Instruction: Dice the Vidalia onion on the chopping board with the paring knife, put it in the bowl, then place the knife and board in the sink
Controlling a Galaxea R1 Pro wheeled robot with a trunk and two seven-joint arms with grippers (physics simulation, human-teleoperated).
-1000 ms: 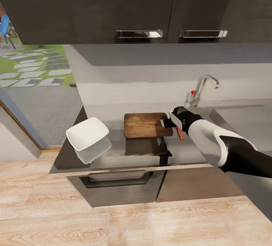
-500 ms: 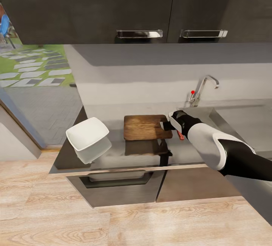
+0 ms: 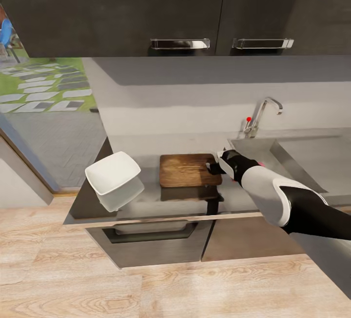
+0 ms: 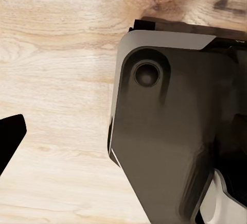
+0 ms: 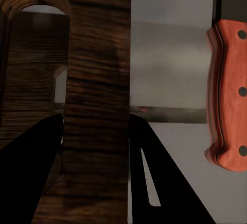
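Head camera looks down over the countertop [image 3: 146,200] — right wrist close on the shared chopping board [image 3: 187,170] [image 5: 98,80].

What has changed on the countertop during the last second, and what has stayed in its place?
The right hand has moved toward the robot together with the chopping board and still straddles its right edge, by the handle slot. The whole board has shifted slightly with it. The paring knife, seen earlier beside the wrist, now lies just past the board's edge. The bowl, tap and sink stayed where they were.

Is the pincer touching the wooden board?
Touching. In the right wrist view the right pincer has a finger on each side of the board edge, pressed against it.
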